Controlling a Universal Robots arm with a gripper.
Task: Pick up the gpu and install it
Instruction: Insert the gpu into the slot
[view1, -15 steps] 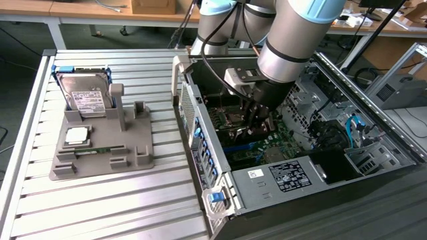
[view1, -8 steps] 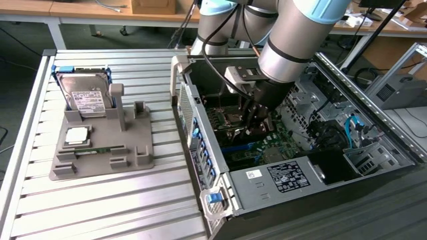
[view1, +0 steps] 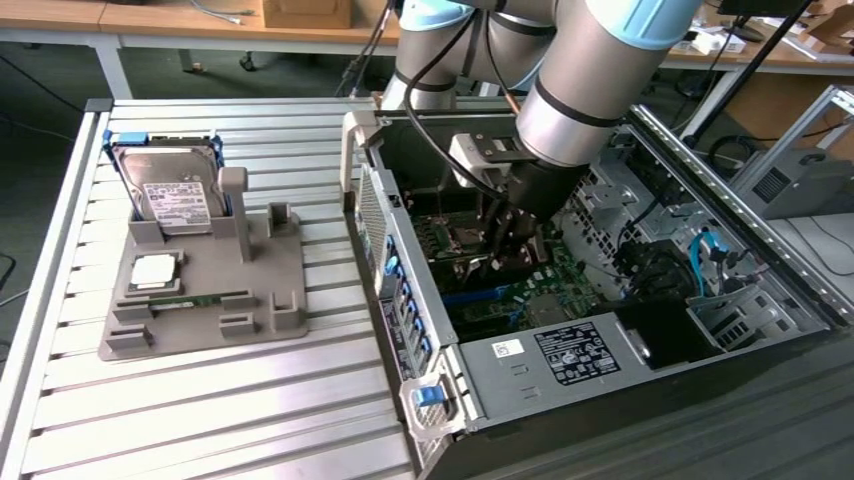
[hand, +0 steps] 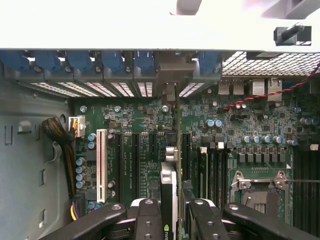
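Wooden desks with cardboard boxes and cables line the far side of the room, and in front of them stands a ribbed, silver metal counter (view1: 200, 400) carrying a grey moulded plastic parts holder (view1: 200, 300) towards the exterior view's left. A boxy silver hard drive with a white label (view1: 171, 185) stands propped upright in the holder's rear slot, a square silver processor chip (view1: 154, 270) lies flat in a recess below it, and a narrow green memory stick (view1: 187, 301) rests in a groove just beside that chip. At the exterior view's right lies an open black and silver desktop computer case (view1: 587, 340), its green motherboard (hand: 150, 125) exposed. A grey and light-blue robot arm (view1: 587, 80) reaches down into the case, and its black end effector (hand: 170, 212) sits low over the board. In the wrist view the end effector's fingers (hand: 149, 220) are closed on the thin dark graphics card (hand: 169, 190), the gpu, which is seen edge-on and upright between them. The card stands in line with one of the long black expansion slots (hand: 135, 160), its far end reaching towards the row of blue clips (hand: 100, 61) at the rear bracket wall; whether it is fully seated cannot be told.
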